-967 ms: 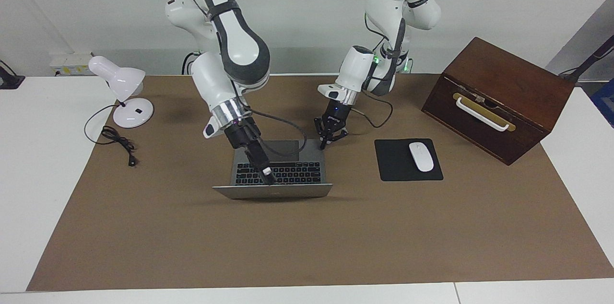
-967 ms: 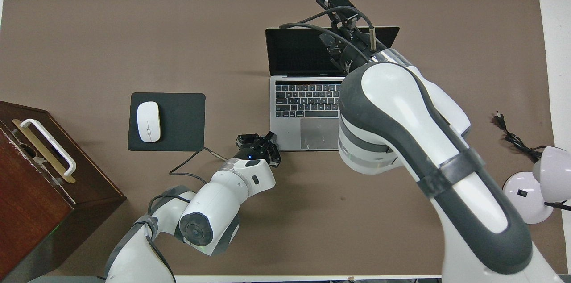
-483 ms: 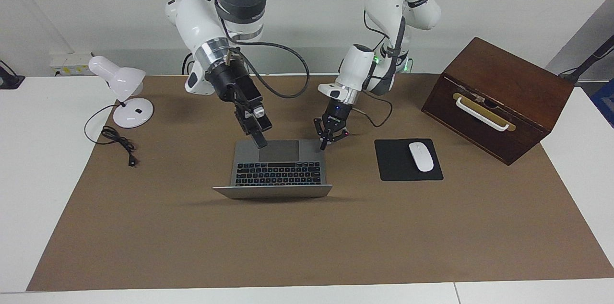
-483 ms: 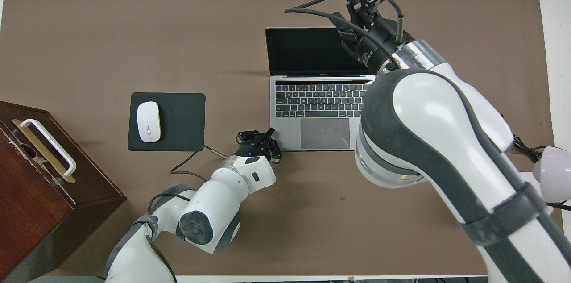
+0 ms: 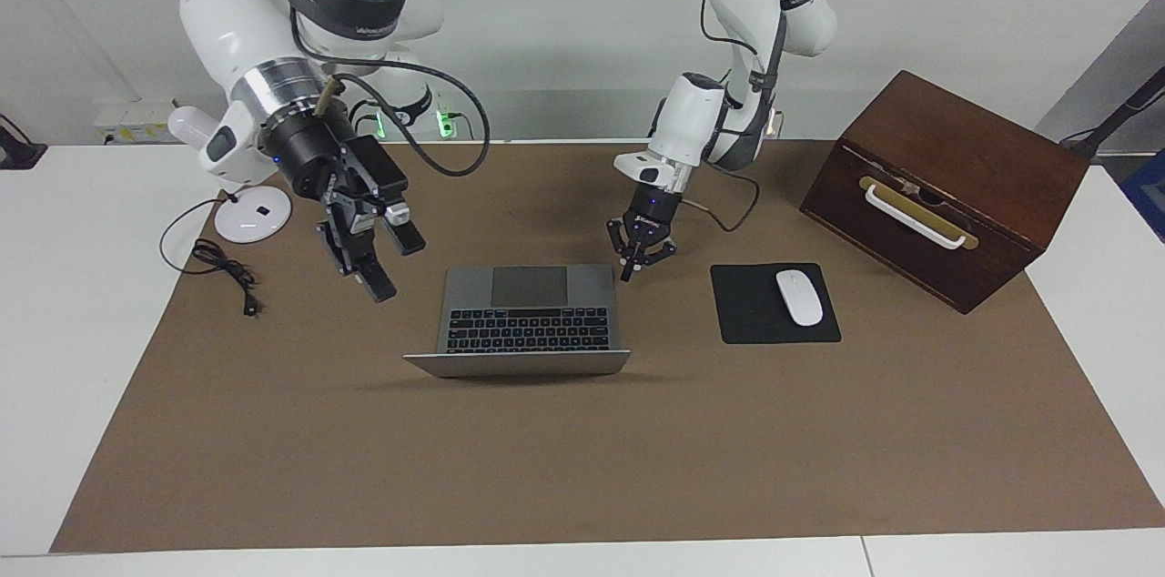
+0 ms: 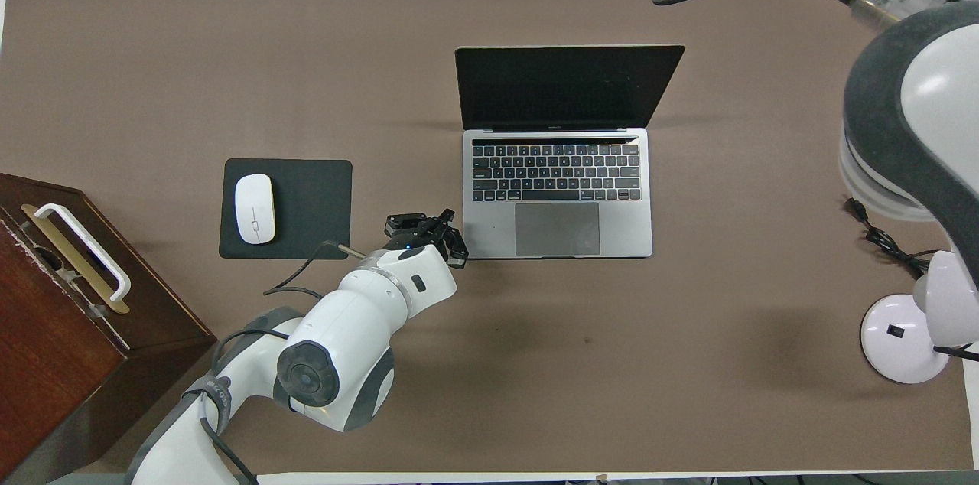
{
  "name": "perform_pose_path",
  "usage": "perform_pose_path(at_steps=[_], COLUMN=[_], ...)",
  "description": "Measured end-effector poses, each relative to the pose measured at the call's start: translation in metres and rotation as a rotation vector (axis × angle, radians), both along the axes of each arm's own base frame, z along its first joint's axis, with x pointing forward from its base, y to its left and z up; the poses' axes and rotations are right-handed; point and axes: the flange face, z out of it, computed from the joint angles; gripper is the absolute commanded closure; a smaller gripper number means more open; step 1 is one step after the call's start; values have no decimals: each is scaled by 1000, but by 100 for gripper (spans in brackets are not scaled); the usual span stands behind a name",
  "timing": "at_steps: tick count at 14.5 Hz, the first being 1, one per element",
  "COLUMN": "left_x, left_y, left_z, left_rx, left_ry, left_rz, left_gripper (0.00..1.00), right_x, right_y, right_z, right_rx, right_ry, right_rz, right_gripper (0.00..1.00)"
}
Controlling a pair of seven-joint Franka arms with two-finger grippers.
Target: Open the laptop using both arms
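Viewing both cameras, we note the laptop (image 5: 531, 315) open mid-mat, bare mat around it. Left gripper (image 5: 630, 266), fingers together, sits at its corner nearest the mouse pad (image 5: 774, 303). Right gripper (image 5: 393, 266) hangs raised toward the lamp (image 5: 238, 175), fingers apart; overhead misses it.

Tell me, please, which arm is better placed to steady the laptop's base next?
Left, probably: the left claw hangs shut at a corner of the open laptop, at its base, while the right claw is raised over the brown mat beside it.
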Motion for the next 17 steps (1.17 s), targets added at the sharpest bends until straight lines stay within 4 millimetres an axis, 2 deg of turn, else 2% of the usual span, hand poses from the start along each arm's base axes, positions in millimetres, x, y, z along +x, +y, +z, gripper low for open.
perform_pose_path(at_steps=[4, 8, 11, 15, 17], left_x=[9, 15, 28, 53, 65], left_y=[11, 29, 45, 69, 86], left_z=[26, 49, 69, 106, 127], left_rx=[3, 13, 31, 64, 83], left_ry=[40, 92, 130, 178, 204], left_rz=[18, 40, 48, 37, 28], left_gripper=[100, 100, 100, 100, 100], right_x=[9, 5, -14, -56, -72], right_y=[-30, -60, -88, -153, -163], right_z=[-12, -8, 3, 18, 23], right_rx=[-203, -459, -653, -858, -964], right_ry=[70, 179, 308, 472, 555], right_rz=[96, 213, 282, 361, 389], right_gripper=[0, 0, 0, 0, 0])
